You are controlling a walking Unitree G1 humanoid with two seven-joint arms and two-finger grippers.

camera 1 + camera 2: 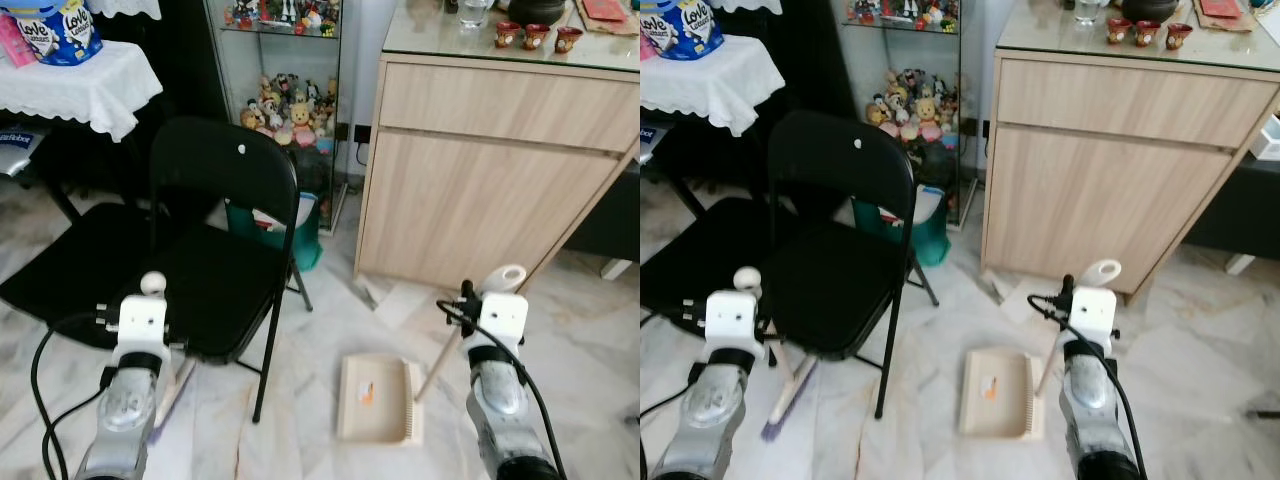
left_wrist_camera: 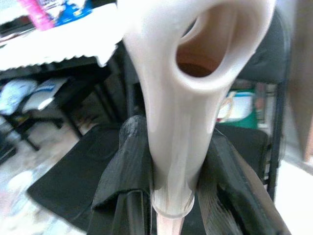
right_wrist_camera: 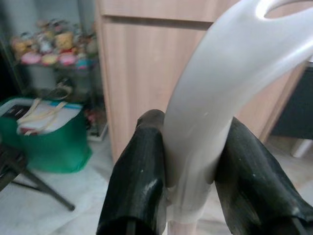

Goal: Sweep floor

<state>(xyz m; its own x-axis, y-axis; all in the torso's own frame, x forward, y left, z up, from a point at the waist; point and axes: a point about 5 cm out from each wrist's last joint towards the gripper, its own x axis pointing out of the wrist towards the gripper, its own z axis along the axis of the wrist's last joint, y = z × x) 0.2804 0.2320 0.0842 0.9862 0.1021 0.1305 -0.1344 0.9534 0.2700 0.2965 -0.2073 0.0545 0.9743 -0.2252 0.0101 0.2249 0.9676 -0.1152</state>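
Note:
My left gripper is shut on the white looped top of a broom handle. The broom's stick slants down beside the chair, and its purple bristles rest on the marble floor. On the other side, my right gripper is shut on the white handle of the dustpan. A wooden stick runs from that handle down to the beige dustpan, which lies flat on the floor between my arms. A small orange and white sticker is stuck to the pan.
A black folding chair stands directly ahead on the left, with another black seat beside it. Behind are a cloth-covered table, a glass case of toys and a green bin. A wooden cabinet stands ahead on the right.

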